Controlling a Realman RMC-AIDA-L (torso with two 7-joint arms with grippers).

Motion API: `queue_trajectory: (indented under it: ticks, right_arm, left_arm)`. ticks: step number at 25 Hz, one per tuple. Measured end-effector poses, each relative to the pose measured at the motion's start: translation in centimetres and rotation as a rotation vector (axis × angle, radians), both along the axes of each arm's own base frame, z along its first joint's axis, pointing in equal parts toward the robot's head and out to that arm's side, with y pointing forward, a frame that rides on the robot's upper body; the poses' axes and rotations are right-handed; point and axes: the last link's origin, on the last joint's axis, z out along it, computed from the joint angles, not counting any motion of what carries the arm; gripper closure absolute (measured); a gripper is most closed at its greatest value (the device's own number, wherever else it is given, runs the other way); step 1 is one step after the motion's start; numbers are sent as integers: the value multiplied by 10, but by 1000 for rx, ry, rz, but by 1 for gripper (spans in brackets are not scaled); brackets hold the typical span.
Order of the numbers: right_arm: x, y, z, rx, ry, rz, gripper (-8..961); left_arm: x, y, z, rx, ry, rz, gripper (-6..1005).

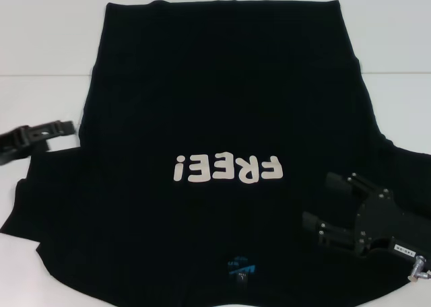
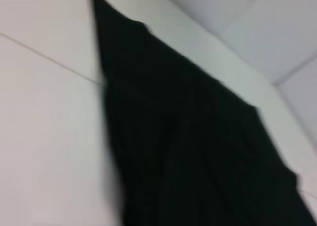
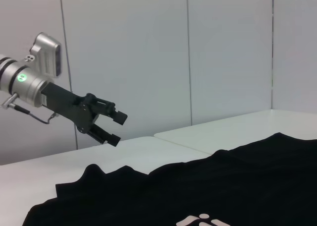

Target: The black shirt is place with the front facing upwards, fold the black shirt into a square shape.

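The black shirt (image 1: 222,98) lies spread flat on the white table, front up. Its cream "FREE!" letters (image 1: 225,167) are in the middle and its blue neck label (image 1: 240,270) is at the near edge. My left gripper (image 1: 67,128) is at the shirt's left edge. The right wrist view shows it (image 3: 115,128) open, empty and raised above the cloth. My right gripper (image 1: 320,202) is open and empty over the shirt's near right part. The shirt also shows in the left wrist view (image 2: 198,151) and in the right wrist view (image 3: 237,181).
The white table (image 1: 40,51) has a seam line (image 1: 40,73) across it on both sides of the shirt. A pale panelled wall (image 3: 223,52) stands behind the table.
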Motion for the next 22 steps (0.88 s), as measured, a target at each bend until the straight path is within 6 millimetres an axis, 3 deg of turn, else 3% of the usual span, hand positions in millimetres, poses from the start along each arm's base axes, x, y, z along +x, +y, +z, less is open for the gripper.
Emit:
queue_trajectory:
  ticks: [7, 22]
  right_arm:
    - [-1, 0, -1, -3, 5, 1, 22]
    - [-1, 0, -1, -7, 7, 1, 22]
  left_arm:
    - [-14, 9, 7, -28, 128, 92, 54]
    - [-35, -3, 10, -69, 235, 161, 62]
